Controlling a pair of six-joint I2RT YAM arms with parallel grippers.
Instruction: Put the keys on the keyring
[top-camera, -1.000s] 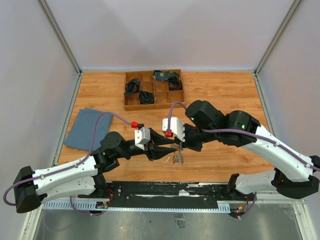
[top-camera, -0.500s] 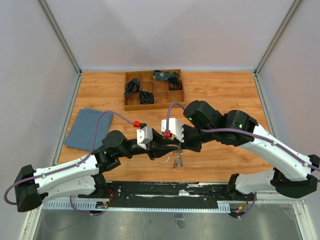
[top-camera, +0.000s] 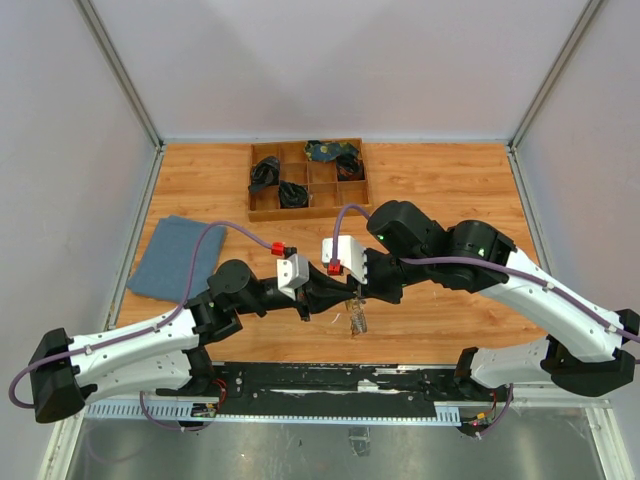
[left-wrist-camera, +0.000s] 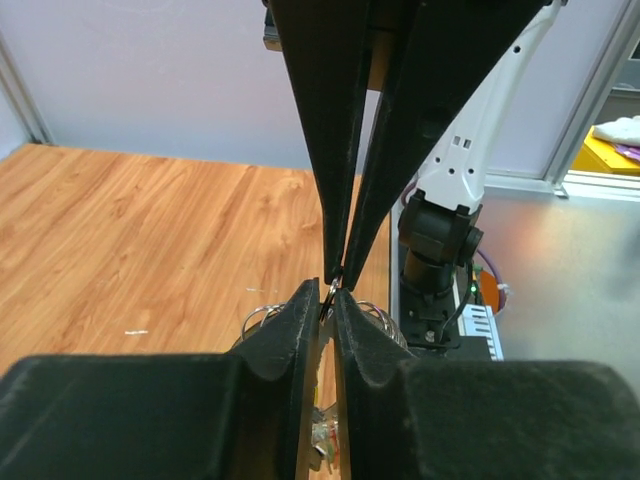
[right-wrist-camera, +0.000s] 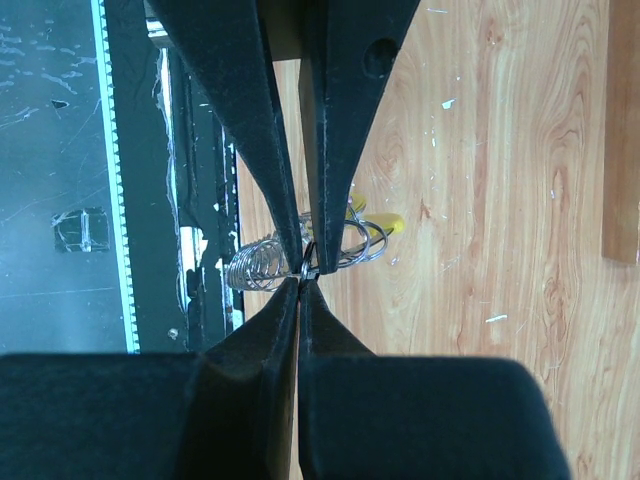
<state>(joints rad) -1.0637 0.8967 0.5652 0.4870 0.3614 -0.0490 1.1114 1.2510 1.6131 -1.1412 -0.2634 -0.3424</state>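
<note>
Narrowed since before, left hand (left-wrist-camera: 328, 300) joins closed right hand (right-wrist-camera: 302, 285) pinching keyring (right-wrist-camera: 366, 241); keys (top-camera: 357, 320) hang lengthwise downward.

Left arm (top-camera: 130, 352), right arm (top-camera: 565, 305): white shells are sheathing black joints, purple cables (top-camera: 196, 250) are trailing; left gripper (left-wrist-camera: 328, 293), right gripper (right-wrist-camera: 300, 284): black.

Bright even light, faint shadows; near fingers (left-wrist-camera: 285, 350) dark, out of focus.

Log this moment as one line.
left gripper: shut on keyring | right gripper: shut on keyring | pose: tip to tip above table | keys: bunch hanging beneath grippers
</note>
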